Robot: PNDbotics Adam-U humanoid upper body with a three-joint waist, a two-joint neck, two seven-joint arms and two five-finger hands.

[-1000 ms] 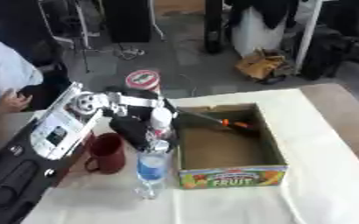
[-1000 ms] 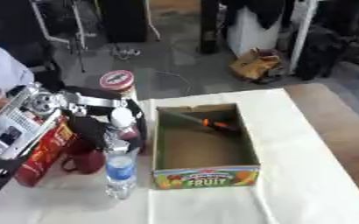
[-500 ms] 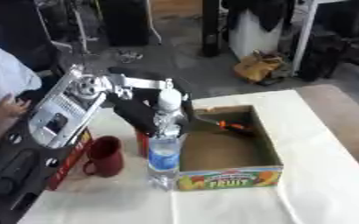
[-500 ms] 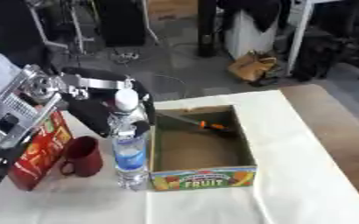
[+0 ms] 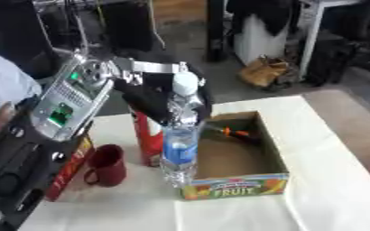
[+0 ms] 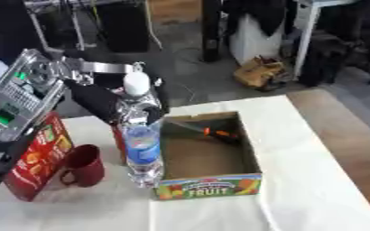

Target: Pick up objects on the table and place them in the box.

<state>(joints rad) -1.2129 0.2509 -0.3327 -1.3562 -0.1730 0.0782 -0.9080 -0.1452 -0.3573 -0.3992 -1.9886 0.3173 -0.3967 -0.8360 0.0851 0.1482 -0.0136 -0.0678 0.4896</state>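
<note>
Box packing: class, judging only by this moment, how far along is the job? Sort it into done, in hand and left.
Done: the fruit box already holds an orange-handled tool. In hand: the left hand grips a water bottle, upright and lifted beside the box's left wall, not yet inside. Left: the dark red mug, the red can and the red carton stand on the table. The right hand is out of sight.

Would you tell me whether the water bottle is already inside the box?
No, the water bottle is held upright by the left hand outside the box.
</note>
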